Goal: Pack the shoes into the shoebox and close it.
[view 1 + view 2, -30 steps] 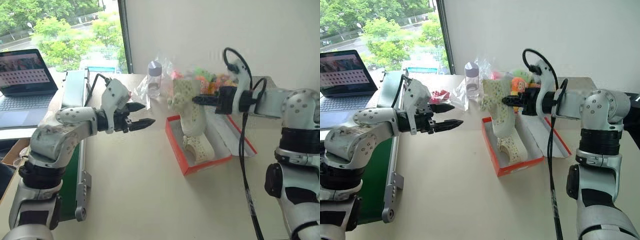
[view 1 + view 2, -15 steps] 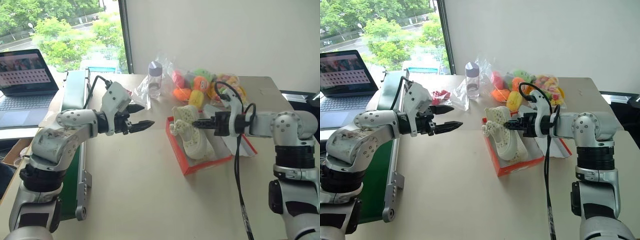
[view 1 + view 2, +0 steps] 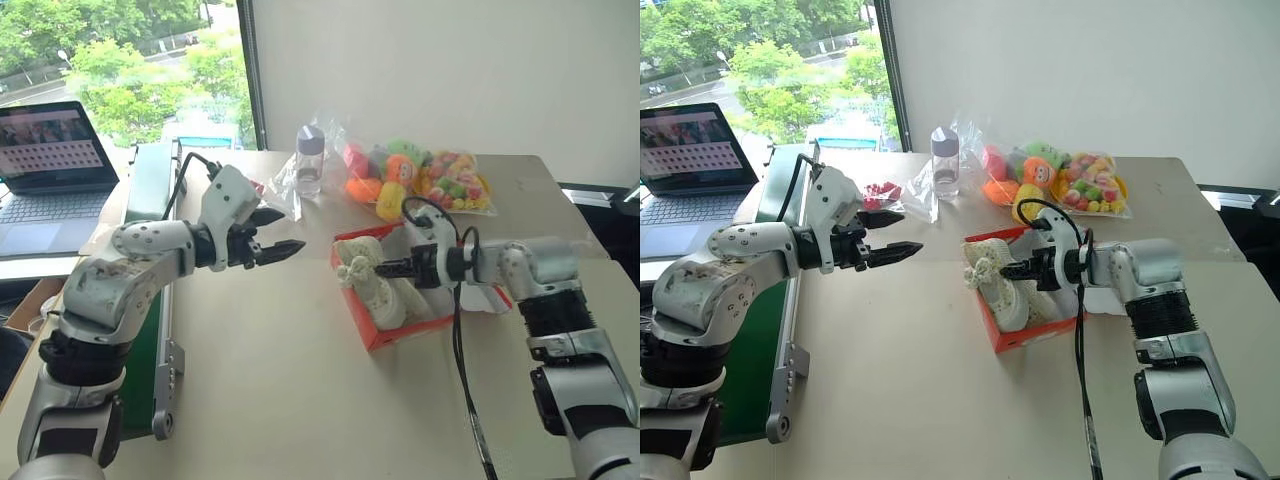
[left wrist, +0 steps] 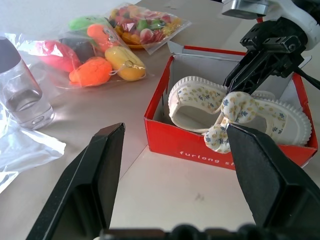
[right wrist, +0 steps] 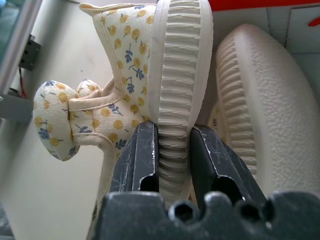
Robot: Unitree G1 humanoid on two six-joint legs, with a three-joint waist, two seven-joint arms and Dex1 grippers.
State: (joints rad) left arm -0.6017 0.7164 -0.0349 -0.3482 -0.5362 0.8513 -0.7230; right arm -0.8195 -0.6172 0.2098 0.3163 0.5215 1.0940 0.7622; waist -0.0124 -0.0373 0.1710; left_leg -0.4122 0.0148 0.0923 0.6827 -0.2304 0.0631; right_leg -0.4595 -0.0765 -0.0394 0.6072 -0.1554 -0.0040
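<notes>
The red shoebox (image 3: 398, 336) stands open in the middle of the table, its white-lined lid (image 3: 484, 298) folded out to the right. My right gripper (image 3: 386, 268) is shut on the ribbed sole edge of a cream shoe (image 5: 183, 60) with a small flower print and a bow. That shoe (image 3: 372, 287) lies on its side in the box's left half, its bow poking over the left wall. A second shoe (image 5: 260, 100) lies right beside it in the box, sole showing. My left gripper (image 3: 292, 228) hovers open to the left of the box, holding nothing.
Clear bags of colourful plush toys (image 3: 420, 175) and a small clear bottle (image 3: 309, 158) stand behind the box. A laptop (image 3: 55, 160) sits at the far left. A green rail (image 3: 148, 330) runs along the table's left edge.
My right gripper has come down with the shoe from high above the box, and the shoe has tipped from upright onto its side inside it. The left gripper has stayed put.
</notes>
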